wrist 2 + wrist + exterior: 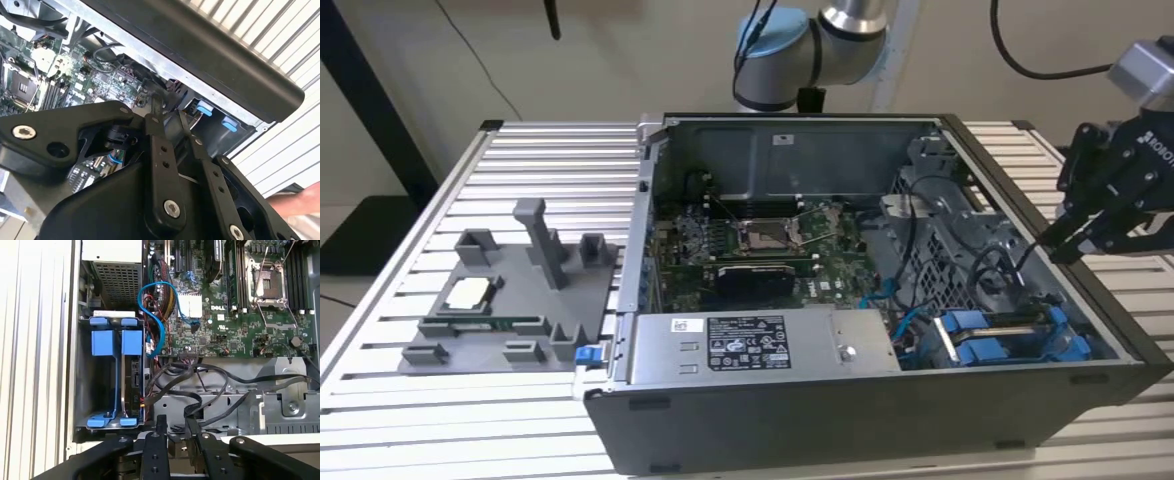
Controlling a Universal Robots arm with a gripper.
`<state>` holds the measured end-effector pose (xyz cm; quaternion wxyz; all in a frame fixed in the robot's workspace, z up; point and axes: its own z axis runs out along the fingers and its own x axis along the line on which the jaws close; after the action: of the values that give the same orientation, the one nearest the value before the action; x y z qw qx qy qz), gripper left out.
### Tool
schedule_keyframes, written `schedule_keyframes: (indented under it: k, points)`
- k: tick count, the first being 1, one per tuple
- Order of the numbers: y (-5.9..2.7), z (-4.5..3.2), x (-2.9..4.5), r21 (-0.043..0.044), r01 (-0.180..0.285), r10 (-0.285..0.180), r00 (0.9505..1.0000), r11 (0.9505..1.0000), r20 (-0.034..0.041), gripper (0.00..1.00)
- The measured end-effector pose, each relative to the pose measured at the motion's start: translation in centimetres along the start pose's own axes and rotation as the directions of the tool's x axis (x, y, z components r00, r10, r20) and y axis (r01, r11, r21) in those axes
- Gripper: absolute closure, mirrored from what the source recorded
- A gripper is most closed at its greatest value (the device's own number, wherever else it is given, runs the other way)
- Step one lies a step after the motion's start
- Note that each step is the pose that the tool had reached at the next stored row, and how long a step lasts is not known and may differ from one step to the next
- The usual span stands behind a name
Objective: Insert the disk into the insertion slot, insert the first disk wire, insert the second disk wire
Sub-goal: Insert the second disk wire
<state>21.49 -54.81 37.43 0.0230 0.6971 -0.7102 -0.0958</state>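
The disk (134,385) sits edge-up in the drive bay of the open computer case (854,420), clipped in its blue frame (131,345); an empty blue frame (101,342) stands beside it. In the exterior view the bay (994,335) is at the case's front right corner. My gripper (1057,248) hangs over the case's right wall, a little behind the bay. In both wrist views its fingers (161,426) stand close together, and the end of a black disk wire (197,407) runs up between them. My gripper (176,424) is beside the bay's open end. A blue data cable (161,320) loops over the motherboard.
The grey power-supply box (747,345) lies along the case front, left of the bay. The motherboard (761,240) covers the left and middle of the case floor. A grey parts fixture (507,290) stands on the slatted table at the exterior view's left. A person's arm (295,202) shows beyond the case.
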Motion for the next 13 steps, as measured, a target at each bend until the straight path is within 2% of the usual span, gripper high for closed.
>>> schedule_keyframes:
  k: [1,3,4,7,10,13]
  points:
    - [0.0,0.0,-0.01,0.0,-0.001,0.001,1.0,1.0,-0.0038,0.71]
    - [-0.01,0.02,-0.27,0.0006,-0.003,0.003,0.9998,1.0,-0.0219,0.71]
    - [0.0,0.05,-0.49,0.0008,-0.004,0.004,0.9997,1.0,-0.0256,0.71]
    - [-0.06,-0.04,-0.63,0.0006,-0.003,0.003,0.9994,1.0,-0.0331,0.71]
    - [0.04,-0.86,-0.72,-0.0001,-0.004,0.004,0.9993,1.0,-0.0384,0.71]
    - [-0.01,-0.65,-0.7,0.0,-0.004,0.004,0.9991,1.0,-0.0416,0.71]
